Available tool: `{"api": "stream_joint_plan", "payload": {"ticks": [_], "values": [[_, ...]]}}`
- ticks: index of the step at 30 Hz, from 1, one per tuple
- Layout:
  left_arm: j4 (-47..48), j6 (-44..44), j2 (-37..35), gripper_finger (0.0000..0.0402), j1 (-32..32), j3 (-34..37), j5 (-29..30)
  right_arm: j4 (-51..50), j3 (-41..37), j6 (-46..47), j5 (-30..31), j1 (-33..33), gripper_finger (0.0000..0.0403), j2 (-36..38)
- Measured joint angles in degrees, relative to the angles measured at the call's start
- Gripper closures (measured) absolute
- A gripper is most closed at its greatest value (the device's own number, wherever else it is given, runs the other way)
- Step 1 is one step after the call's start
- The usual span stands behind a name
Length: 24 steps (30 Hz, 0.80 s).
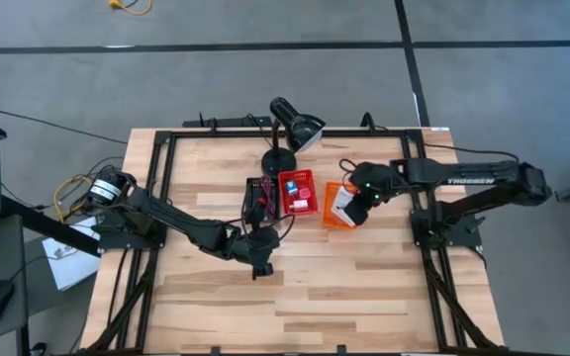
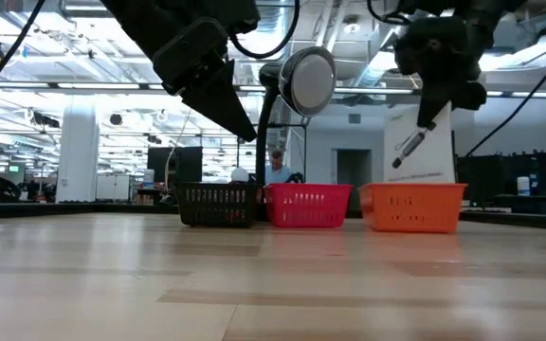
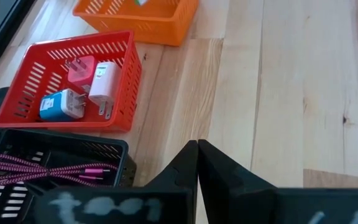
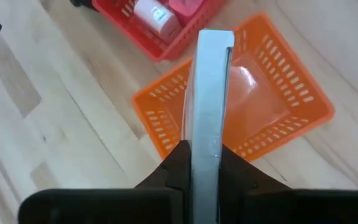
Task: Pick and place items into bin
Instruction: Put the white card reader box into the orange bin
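My right gripper is shut on a white square card with a black mark, above the orange basket. The card's lower edge is about level with that basket's rim. My left gripper is shut and holds nothing. It hovers over bare wood just on the near side of the black basket. The red basket holds a red-pink piece, a white-pink piece and a blue cube. A maroon cord lies in the black basket. My right gripper pinches the card's upper end between its two fingers, one on each flat face. The fingers come from above, pointing down at a slant. The card hangs below them, lifted clear and a little tilted, over the orange basket.
The three baskets stand in a row at the table's middle: black, red and orange. A black desk lamp stands just behind them, with its head over the red one. Bare wood lies on the near side.
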<state>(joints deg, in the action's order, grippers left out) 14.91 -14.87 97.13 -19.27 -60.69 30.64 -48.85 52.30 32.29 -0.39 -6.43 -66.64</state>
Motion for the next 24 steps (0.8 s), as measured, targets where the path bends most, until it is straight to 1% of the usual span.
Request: {"api": "stream_joint_plan", "payload": {"ticks": [4, 8, 11, 13, 17, 18, 21, 24], "values": [[0.23, -0.37, 0.02, 0.0401, 0.00, 0.00, -0.01, 0.66, -1.26, -2.29, -1.23, -1.69, 0.0366, -0.21], [0.53, -0.60, -0.01, 0.0401, 0.00, 0.00, -0.01, 6.26, -3.23, -10.66, -7.04, -3.16, 0.0370, -1.30], [1.11, -0.79, -0.01, 0.0401, 0.00, 0.00, -0.02, 6.94, -3.16, -14.81, -7.86, -4.58, 0.0370, -2.07], [1.18, -0.82, -0.01, 0.0401, 0.00, 0.00, -0.07, 5.36, -3.31, -17.18, -7.91, -6.25, 0.0367, -2.21], [1.74, -0.99, -0.01, 0.0401, 0.00, 0.00, -0.79, 5.98, -3.24, -21.05, -15.34, -9.73, 0.0366, -3.41], [1.97, -0.99, -0.01, 0.0401, 0.02, 0.00, -1.44, 5.70, -3.27, -21.22, -16.15, -10.54, 0.0367, -3.93], [2.77, -0.99, -0.01, 0.0401, 0.00, 0.00, -2.53, 5.42, -3.23, -22.21, -18.35, -12.66, 0.0369, -6.72], [3.35, -0.99, -0.01, 0.0401, 0.00, 0.00, -3.00, 5.67, -3.24, -25.96, -23.60, -14.03, 0.0366, -10.64]]}}
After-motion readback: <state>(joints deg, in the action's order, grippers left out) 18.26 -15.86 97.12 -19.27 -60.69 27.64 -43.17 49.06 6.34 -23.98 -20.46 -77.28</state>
